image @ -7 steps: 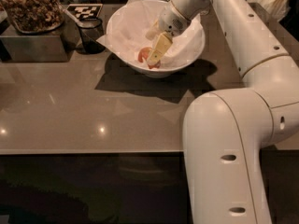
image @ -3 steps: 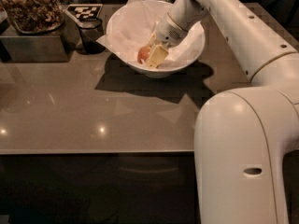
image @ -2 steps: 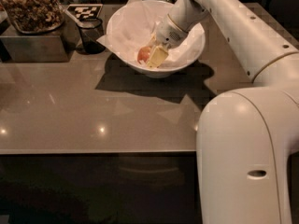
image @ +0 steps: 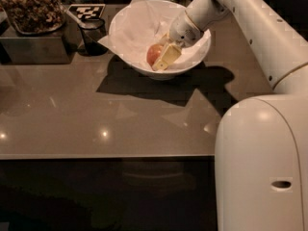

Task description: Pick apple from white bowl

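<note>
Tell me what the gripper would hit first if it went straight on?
Probably the apple, right at the gripper's tip inside the white bowl; they may already touch, depth is unclear.

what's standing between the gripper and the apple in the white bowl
Nothing visible. The gripper sits inside the white bowl, at the apple's right side, with only the paper lining around them.

One table (image: 96, 121) bears one white bowl (image: 139, 69), one apple (image: 153, 53), one dark cup (image: 91, 33), one snack tub (image: 31, 6); one gripper (image: 163, 59) sits in the bowl.
</note>
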